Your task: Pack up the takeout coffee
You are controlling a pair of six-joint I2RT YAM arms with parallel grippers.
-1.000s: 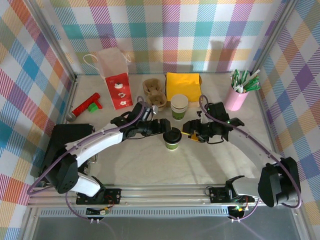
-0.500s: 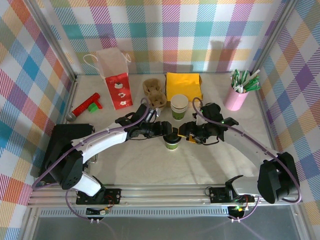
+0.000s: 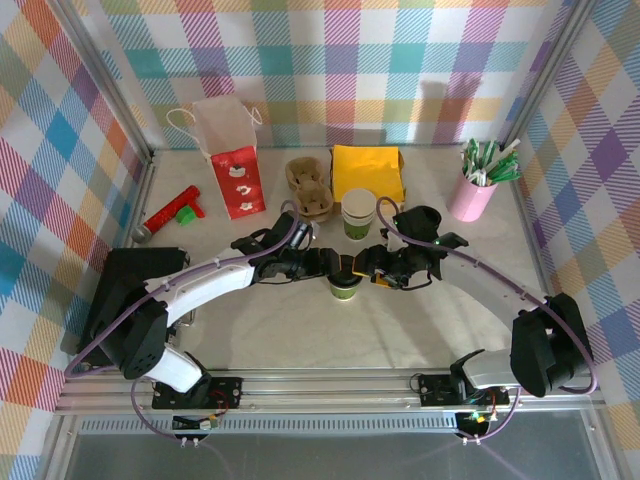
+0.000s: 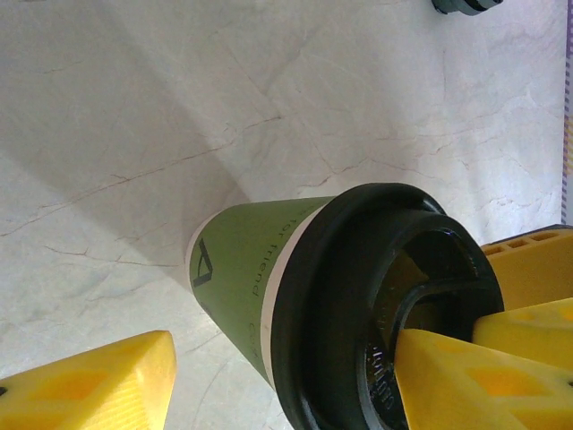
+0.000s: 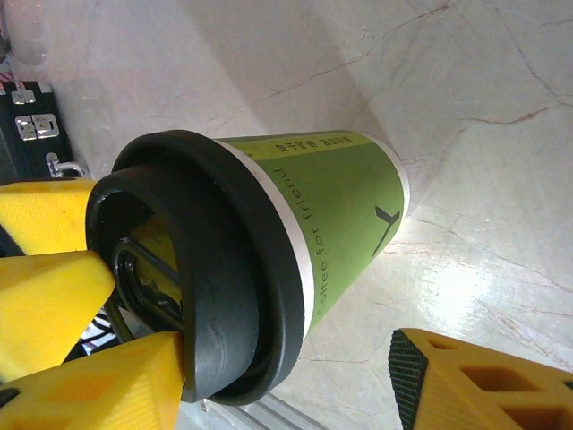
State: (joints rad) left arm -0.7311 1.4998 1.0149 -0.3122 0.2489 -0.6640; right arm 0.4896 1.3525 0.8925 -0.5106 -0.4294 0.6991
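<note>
Straddling the black-lidded, white-and-green paper cup [image 3: 345, 287] on the marbled tabletop [image 3: 300, 335], left jaws and right jaws gape partway, clamping nothing.

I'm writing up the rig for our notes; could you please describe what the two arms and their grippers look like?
Both the left arm and right arm have white link shells, black joints and black bases, with a thin purple cable looping along each. The left gripper and right gripper are black, with blocky yellow fingers bearing recessed diamond shapes.
</note>
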